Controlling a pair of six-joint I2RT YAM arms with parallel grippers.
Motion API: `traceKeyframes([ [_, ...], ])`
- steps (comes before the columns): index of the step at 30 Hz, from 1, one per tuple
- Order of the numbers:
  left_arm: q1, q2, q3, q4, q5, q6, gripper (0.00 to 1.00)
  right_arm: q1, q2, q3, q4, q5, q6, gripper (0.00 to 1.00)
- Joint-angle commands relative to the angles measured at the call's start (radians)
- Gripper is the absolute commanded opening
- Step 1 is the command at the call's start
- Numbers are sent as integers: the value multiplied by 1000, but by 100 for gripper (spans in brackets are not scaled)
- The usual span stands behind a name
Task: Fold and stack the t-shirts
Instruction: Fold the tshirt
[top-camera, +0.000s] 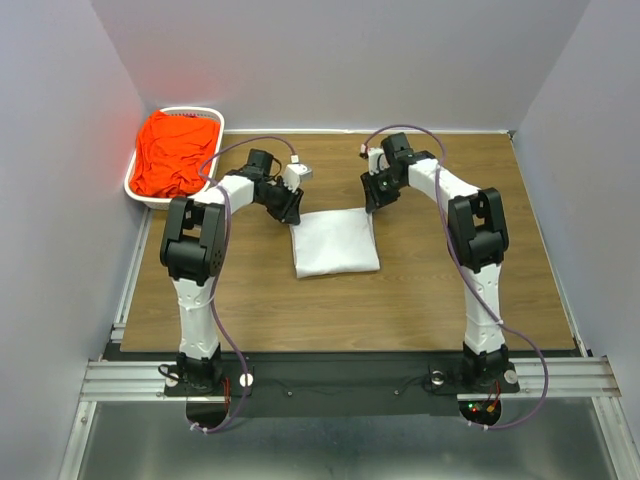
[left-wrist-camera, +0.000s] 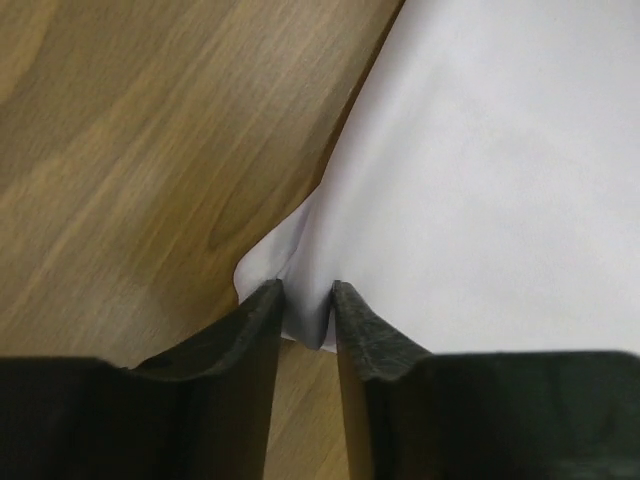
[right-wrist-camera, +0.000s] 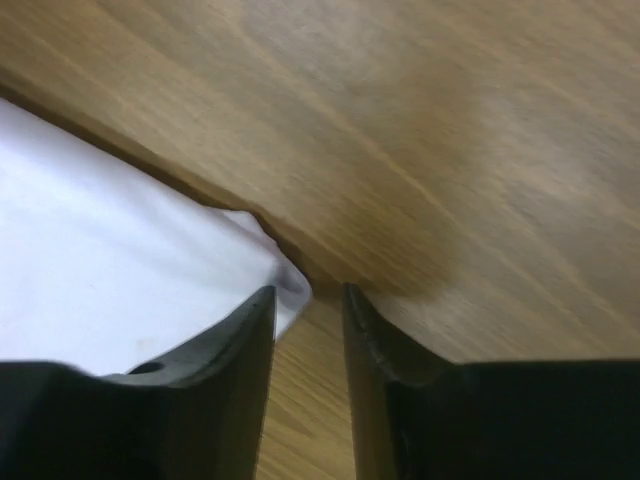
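The white t-shirt (top-camera: 336, 243) lies folded into a flat rectangle in the middle of the table. My left gripper (top-camera: 292, 212) is at its far left corner. In the left wrist view the jaws of the left gripper (left-wrist-camera: 307, 290) stand a little apart, with a loose tip of the white t-shirt (left-wrist-camera: 500, 180) in the gap. My right gripper (top-camera: 372, 203) is at the far right corner. Seen from the right wrist, this gripper (right-wrist-camera: 308, 292) is slightly open, and the white t-shirt (right-wrist-camera: 100, 220) ends beside its left finger. The orange-red t-shirt (top-camera: 172, 152) lies crumpled in the basket.
A white slotted basket (top-camera: 216, 113) stands at the far left corner, partly off the wooden table (top-camera: 450, 290). Grey walls close in the left, right and back. Both arms reach forward over the table's far half.
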Motion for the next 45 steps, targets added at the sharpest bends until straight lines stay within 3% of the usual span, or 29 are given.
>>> traceKeyframes([
  [1,32,-134,24,37,5,-79,45,-20,-58,49,36,91,16,49],
  [3,34,-205,9,46,41,-121,50,-20,-150,10,35,48,51,59],
  [5,32,-271,-37,72,106,-193,53,-20,-231,-27,36,-33,84,59],
  [10,8,-340,-184,190,232,-339,55,-17,-278,-92,40,-326,209,54],
  [14,5,-276,-304,308,379,-451,55,-3,-213,-176,87,-547,304,46],
  [19,3,-193,-355,328,434,-478,55,-1,-137,-276,107,-590,297,44],
  [28,57,-133,-353,223,387,-390,54,-38,-150,-411,115,-465,216,41],
  [36,-29,-365,-416,107,512,-301,51,2,-374,-460,116,-630,292,39],
  [45,-66,-224,-471,89,566,-304,45,91,-240,-552,144,-702,291,37],
])
